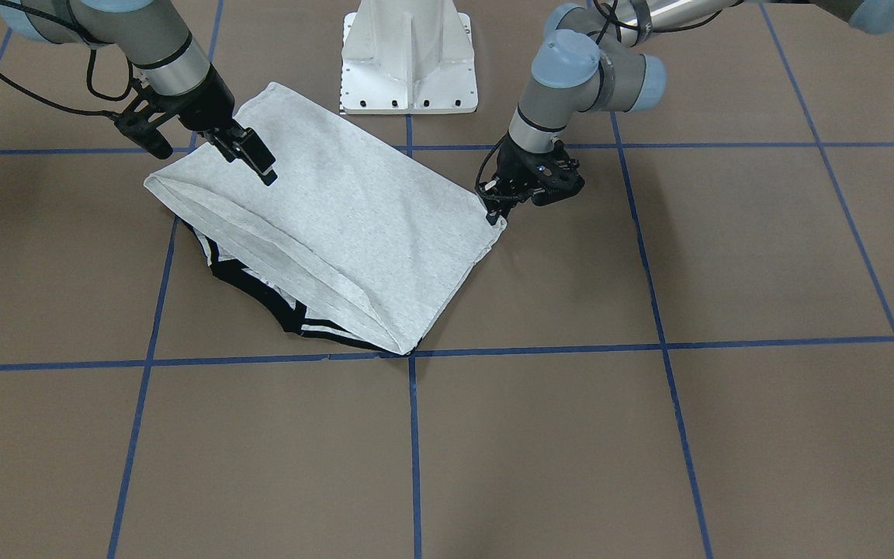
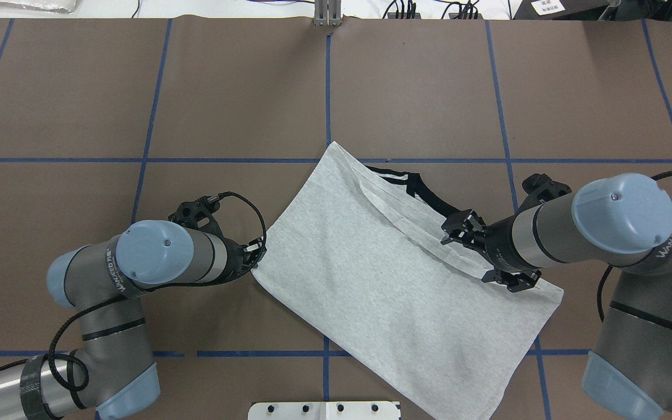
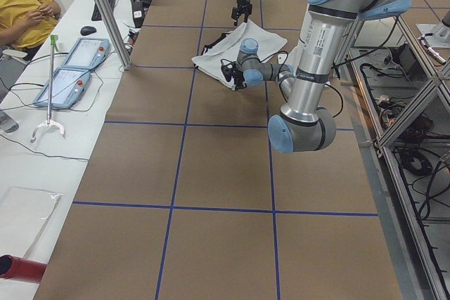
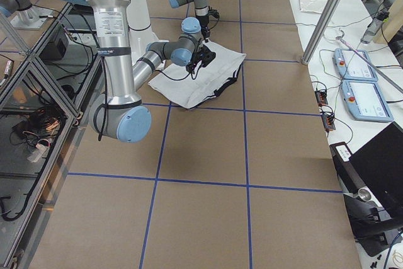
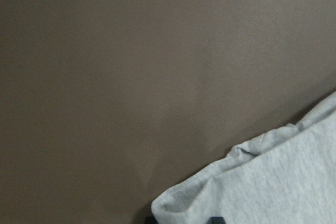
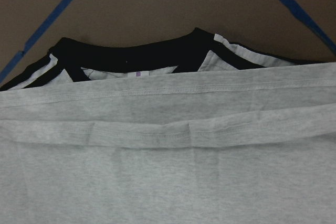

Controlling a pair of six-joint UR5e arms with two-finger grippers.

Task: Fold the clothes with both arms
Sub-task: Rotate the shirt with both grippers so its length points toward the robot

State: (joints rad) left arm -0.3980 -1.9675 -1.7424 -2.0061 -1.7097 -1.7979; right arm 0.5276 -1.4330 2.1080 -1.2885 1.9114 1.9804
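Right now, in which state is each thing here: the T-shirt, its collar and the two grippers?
T-shirt: folded over, lying flat on the table.
black collar: partly covered, peeking out beyond the folded edge.
left gripper: low at the shirt's corner; open or shut, cannot tell.
right gripper: over the shirt, looks open, holding nothing.

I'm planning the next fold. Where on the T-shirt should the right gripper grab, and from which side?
Probably the doubled hem edge of the T-shirt, near the black collar, coming from the collar side: its layers end free there, while the opposite long side is a closed fold.
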